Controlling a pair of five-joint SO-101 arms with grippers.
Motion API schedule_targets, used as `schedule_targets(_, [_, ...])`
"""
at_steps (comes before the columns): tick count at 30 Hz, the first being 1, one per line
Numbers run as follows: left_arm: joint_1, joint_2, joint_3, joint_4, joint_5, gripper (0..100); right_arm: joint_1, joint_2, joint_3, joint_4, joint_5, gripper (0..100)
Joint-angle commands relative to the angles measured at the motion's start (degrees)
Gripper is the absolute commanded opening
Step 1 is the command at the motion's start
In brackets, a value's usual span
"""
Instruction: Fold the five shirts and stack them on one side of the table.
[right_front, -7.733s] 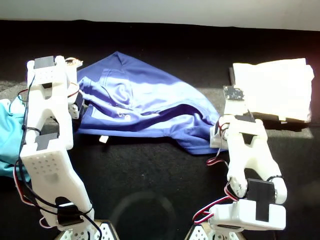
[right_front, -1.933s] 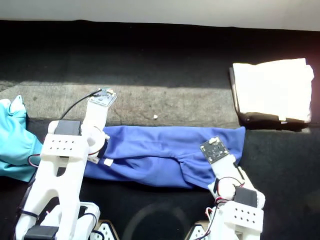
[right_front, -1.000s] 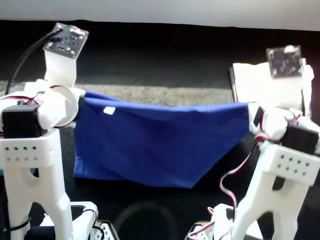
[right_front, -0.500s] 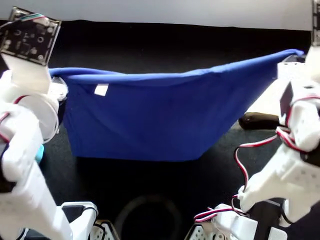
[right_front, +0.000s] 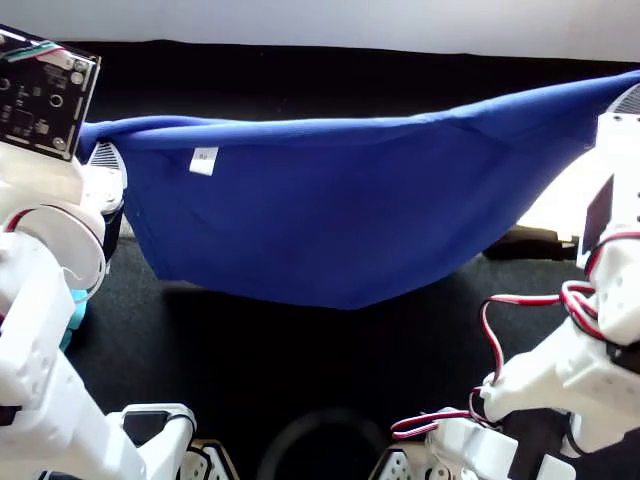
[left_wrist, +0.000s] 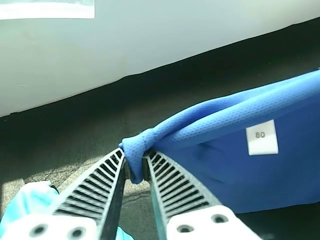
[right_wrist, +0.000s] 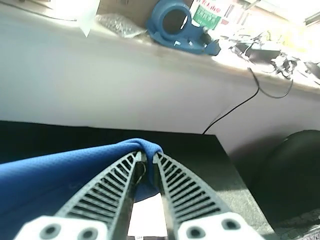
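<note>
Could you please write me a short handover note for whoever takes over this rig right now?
Left gripper: shut on a bunched corner of the blue shirt.
Right gripper: shut on its other end.
The shirt hangs spread between them above the table, unfolded.
Teal shirt lies crumpled by the left arm; a white folded stack sits by the right arm.
Left to do: fold and stack blue, then teal.
</note>
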Motion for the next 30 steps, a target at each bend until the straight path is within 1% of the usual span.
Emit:
schedule_targets(1, [-0.84,-0.40,2.42,-0.44,0.00,1,1.63,-3.21,-3.12,-4.09,-0.26,0.7])
schedule_targets(7, [-1.89,-0.48,11.21,-0.44,0.00,1,1.54,-5.58,-1.63,-4.53,-0.18,0.7])
schedule_targets(11, [-5.58,-1.45,11.47,-0.44,0.00,1,1.63,-5.85,-2.07,-4.62,-0.18,0.7])
schedule_targets(16, [-9.89,-9.54,11.56,-0.70,-0.26,1,1.63,-8.57,-3.30,-5.49,-0.35,0.7])
schedule_targets(21, [-10.15,-15.43,11.47,-0.97,-0.35,1,1.63,-9.36,-2.77,-8.92,-0.18,0.7])
schedule_targets(30, [-10.15,-19.56,11.47,-6.59,-0.18,1,1.63,-11.12,-3.03,-9.10,-0.18,0.7])
